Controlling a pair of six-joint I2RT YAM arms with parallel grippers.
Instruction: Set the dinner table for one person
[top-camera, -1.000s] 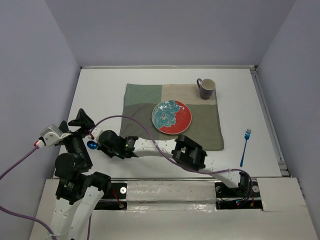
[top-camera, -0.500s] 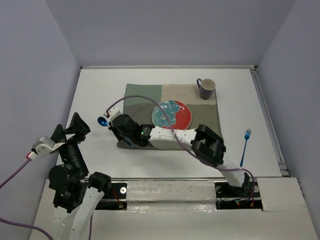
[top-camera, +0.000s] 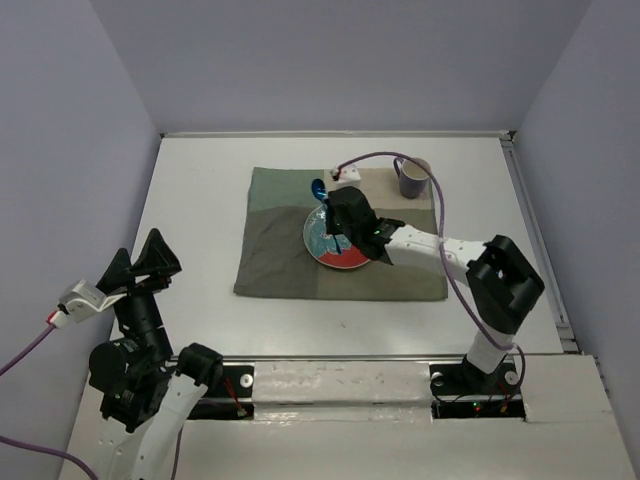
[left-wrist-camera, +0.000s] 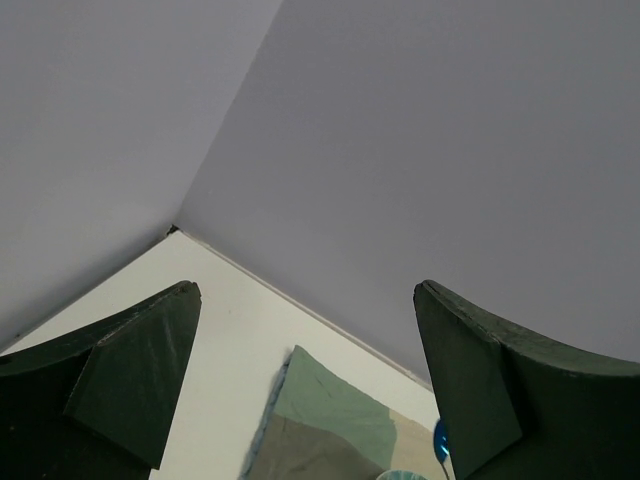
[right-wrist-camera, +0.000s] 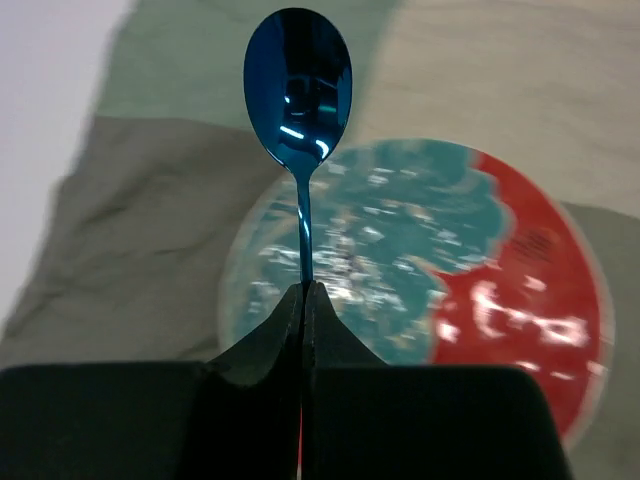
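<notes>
The left tool (left-wrist-camera: 305, 300) gapes wide on its folded arm; right tool (right-wrist-camera: 303, 292), arm outstretched, is pinched tight.

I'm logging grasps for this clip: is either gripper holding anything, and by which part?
The right gripper pinches the blue spoon by its handle, bowl pointing away. The left gripper is open and empty.

Olive four-patch placemat (top-camera: 280, 250) lies flat; red-and-teal plate (top-camera: 345, 260) sits at its centre; grey mug (top-camera: 412, 182) at plate's 1 o'clock, on the mat's corner; blue spoon (right-wrist-camera: 300, 110) bowl at plate's 11 o'clock.
</notes>
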